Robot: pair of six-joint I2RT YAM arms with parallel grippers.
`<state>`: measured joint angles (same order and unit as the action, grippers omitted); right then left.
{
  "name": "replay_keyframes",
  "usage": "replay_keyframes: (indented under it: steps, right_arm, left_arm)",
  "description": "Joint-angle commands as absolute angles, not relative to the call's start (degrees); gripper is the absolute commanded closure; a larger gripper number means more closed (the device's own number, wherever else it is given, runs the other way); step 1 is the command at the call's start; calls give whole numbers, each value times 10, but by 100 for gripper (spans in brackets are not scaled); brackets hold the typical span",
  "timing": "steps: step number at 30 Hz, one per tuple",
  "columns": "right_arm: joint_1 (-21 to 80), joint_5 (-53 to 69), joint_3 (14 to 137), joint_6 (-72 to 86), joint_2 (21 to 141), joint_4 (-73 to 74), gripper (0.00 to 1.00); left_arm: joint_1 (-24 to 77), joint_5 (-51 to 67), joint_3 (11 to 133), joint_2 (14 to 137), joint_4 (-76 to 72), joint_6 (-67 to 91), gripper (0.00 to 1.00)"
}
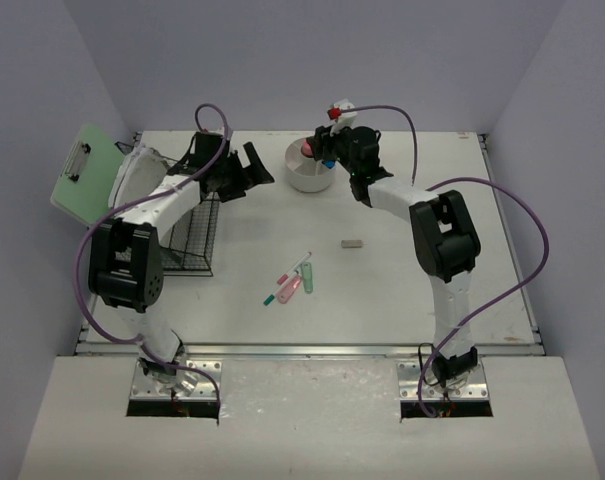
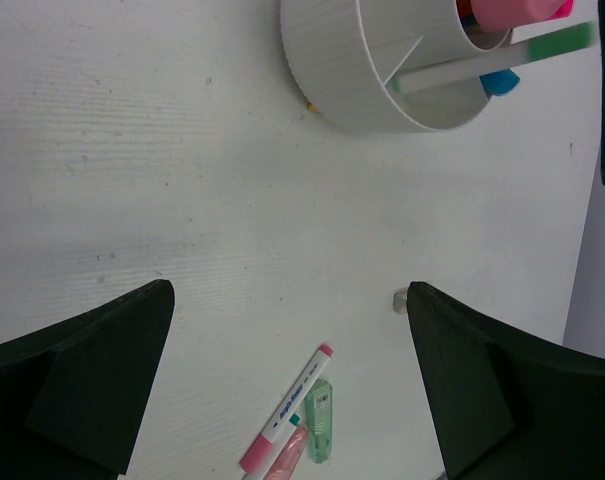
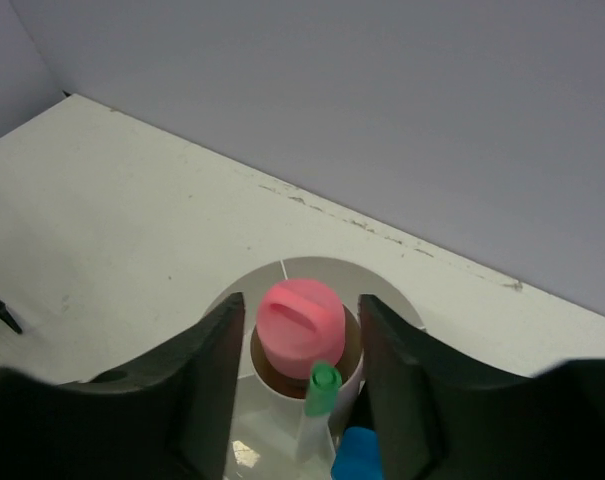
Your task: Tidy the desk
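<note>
The desk (image 1: 402, 290), a flat off-white top with faint scuffs, lies under both arms. At its back, the right gripper (image 3: 302, 305) hangs over a round white ribbed holder (image 1: 304, 182). Its black fingers are spread either side of a green-capped marker (image 3: 322, 385) without pinching it. A glossy pink cap (image 3: 300, 325) fills the centre tube. The left gripper (image 2: 290, 290) hovers spread wide above bare desk, beside a black wire basket (image 1: 192, 235). Loose pens (image 1: 294, 283) lie mid-desk.

The desk (image 1: 382, 300): a flat, off-white rectangular tabletop, faintly scuffed, lay level between lavender walls (image 1: 282, 60), metal rail along its front edge.
</note>
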<state>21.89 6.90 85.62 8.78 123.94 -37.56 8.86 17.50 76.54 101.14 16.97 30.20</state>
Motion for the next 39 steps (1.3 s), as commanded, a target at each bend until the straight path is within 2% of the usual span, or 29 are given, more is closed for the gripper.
replay_keyframes:
  steps: [1, 6, 11, 17, 20, 31, 39]
  right_arm:
    - [221, 97, 851, 102, 1219, -393, 38]
    - [221, 115, 836, 104, 1171, -367, 35]
    - [221, 124, 805, 69, 1103, -342, 34]
    - [215, 107, 773, 8, 1023, -297, 33]
    - [211, 104, 753, -37, 991, -264, 34]
    - [182, 99, 622, -117, 889, -216, 36]
    - [163, 106, 606, -107, 881, -211, 36]
  left_arm:
    - [90, 157, 734, 959, 130, 271, 2]
    - [140, 91, 680, 916, 114, 189, 14]
    - [264, -8, 635, 882, 110, 68, 32]
    - [326, -38, 677, 971, 195, 33, 59]
    - [344, -46, 710, 1016, 218, 22, 68]
    - [377, -46, 733, 1087, 220, 3, 74]
    - [380, -27, 727, 1069, 228, 8, 74]
